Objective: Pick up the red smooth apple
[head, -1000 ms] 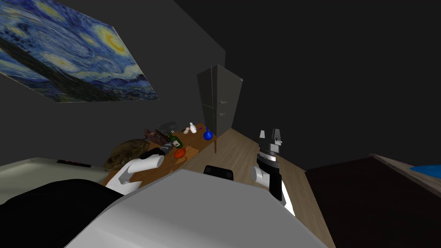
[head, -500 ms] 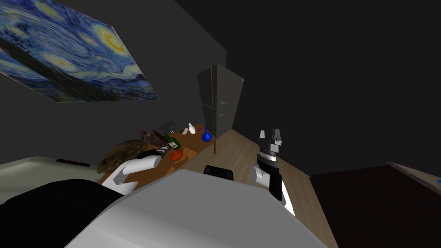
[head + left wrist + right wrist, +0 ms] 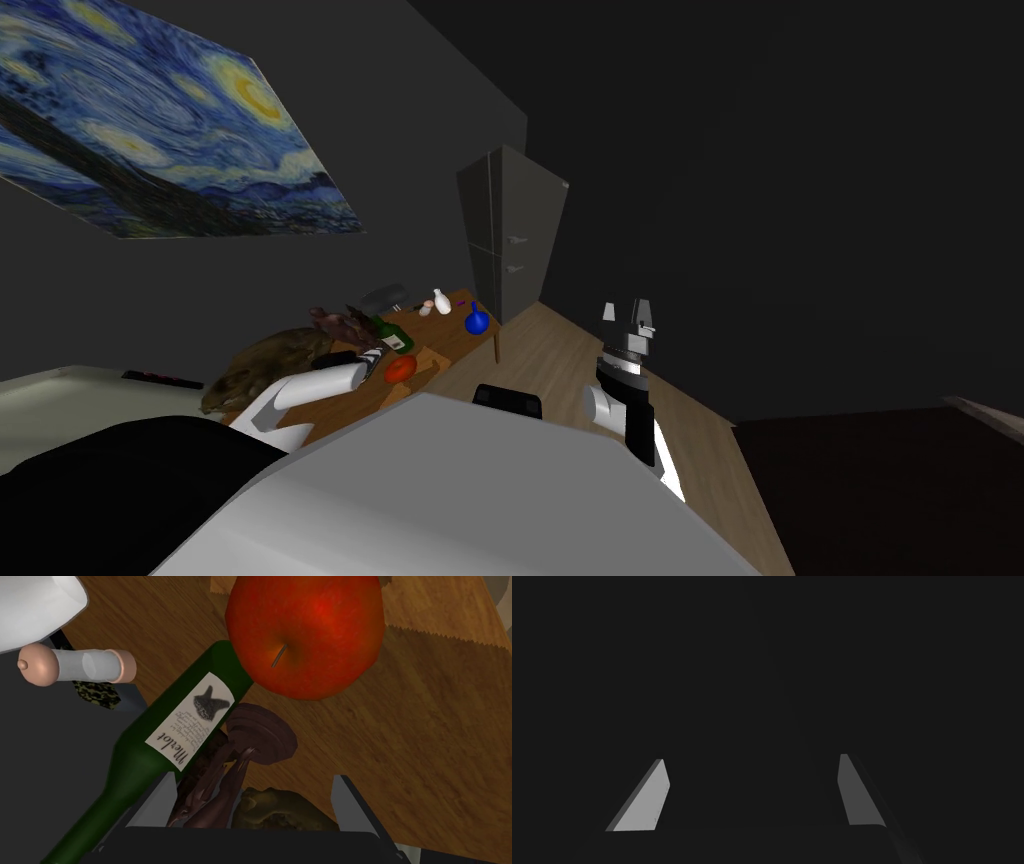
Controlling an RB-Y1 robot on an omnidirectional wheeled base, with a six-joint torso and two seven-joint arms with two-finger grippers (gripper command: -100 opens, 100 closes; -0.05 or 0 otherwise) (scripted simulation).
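The glossy round red apple (image 3: pixel 305 631) rests ungrasped on the brown wooden tabletop (image 3: pixel 425 726), near its edge closest to me, just beside a dark green wine bottle (image 3: pixel 165 741). My left gripper (image 3: pixel 250 811) hovers short of it, fingers wide; my right gripper (image 3: pixel 752 796) hangs aside, fingers wide too. Closing in, gripping and lifting remain.

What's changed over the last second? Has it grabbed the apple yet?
Mostly I moved: the table, apple and painting all slid left together in the head view, so my camera shifted, not the things. Nothing has been taken hold of: the left gripper is open, with the apple ahead of its fingers, next to the bottle. The right gripper stayed raised and open.
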